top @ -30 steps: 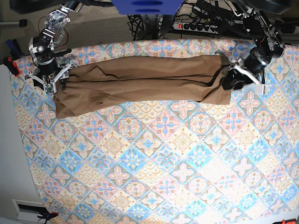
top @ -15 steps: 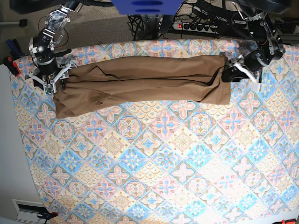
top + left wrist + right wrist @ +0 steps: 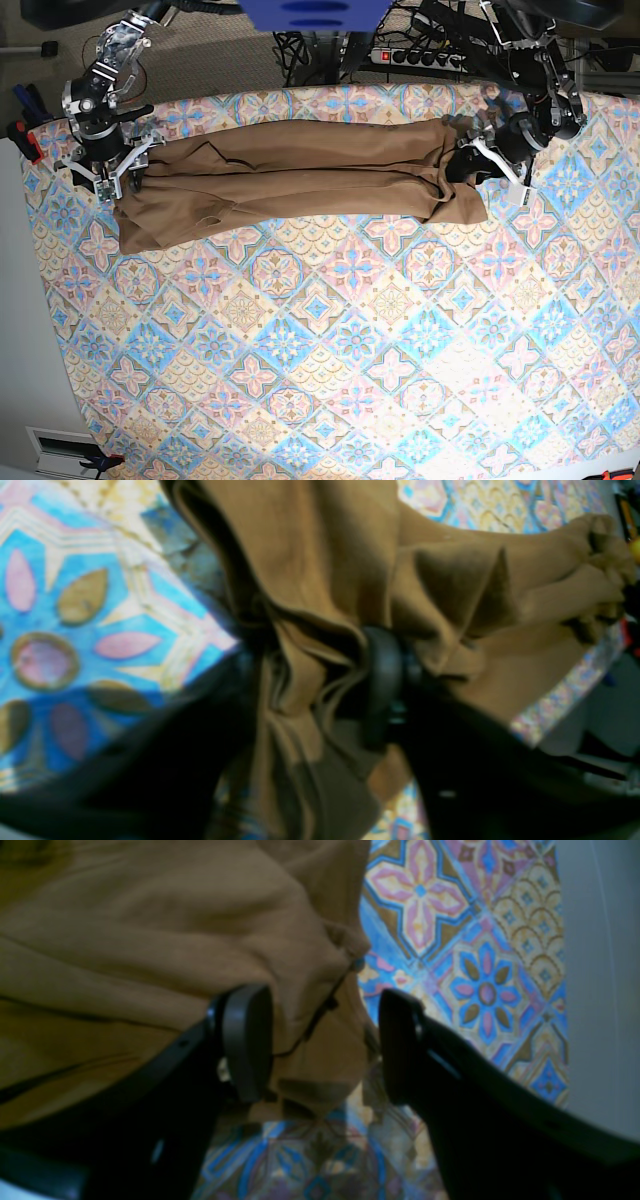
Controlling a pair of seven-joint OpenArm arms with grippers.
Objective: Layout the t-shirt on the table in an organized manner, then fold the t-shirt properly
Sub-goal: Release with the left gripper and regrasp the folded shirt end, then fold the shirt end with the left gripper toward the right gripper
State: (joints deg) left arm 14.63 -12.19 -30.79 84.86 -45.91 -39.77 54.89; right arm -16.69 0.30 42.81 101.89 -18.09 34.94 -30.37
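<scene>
The tan-brown t-shirt (image 3: 300,175) lies as a long folded band across the far side of the patterned table (image 3: 350,350). At its right end in the base view, my left gripper (image 3: 470,165) presses into the bunched cloth. In the left wrist view, folds of the t-shirt (image 3: 320,555) are gathered between the black fingers (image 3: 382,680), and my left gripper (image 3: 310,690) is closing on them. Over the band's left end my right gripper (image 3: 105,175) stands open. The right wrist view has the t-shirt (image 3: 150,940) edge lying loose between the spread jaws of my right gripper (image 3: 325,1045).
A power strip (image 3: 425,57) and cables lie on the floor beyond the table's far edge. A blue object (image 3: 315,12) hangs at the top centre. An orange clamp (image 3: 25,140) grips the table's left edge, with a pale wall (image 3: 20,330) beside it.
My left arm has moved leftward onto the shirt's right end and its jaws have narrowed on the cloth, bunching that end inward. The right arm has stayed put.
</scene>
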